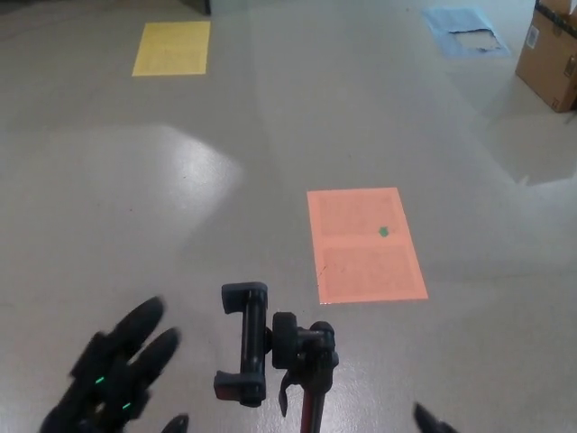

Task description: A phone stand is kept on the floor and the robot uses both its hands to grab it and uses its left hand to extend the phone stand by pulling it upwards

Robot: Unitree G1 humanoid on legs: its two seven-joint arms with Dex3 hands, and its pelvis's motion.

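Clearly at the reach-in stage, with nothing gripped yet. Stand (287, 361) upright at the bottom centre of the head view, clamp head on top, pole running out of frame below, just short of the orange mat (364, 244) on the grey floor (270, 135). Left hand (115, 374) low on the left, fingers spread apart and empty, near the clamp but not touching. Right hand (433, 420) barely in at the bottom right, only a dark tip showing, so impossible to tell whether open or closed. Likely risks: knocking the light stand over with a sideways brush before both hands close, or grabbing the clamp head rather than the pole, tilting it instead of extending it. Also pulling up without a firm right-hand hold, lifting the whole stand.
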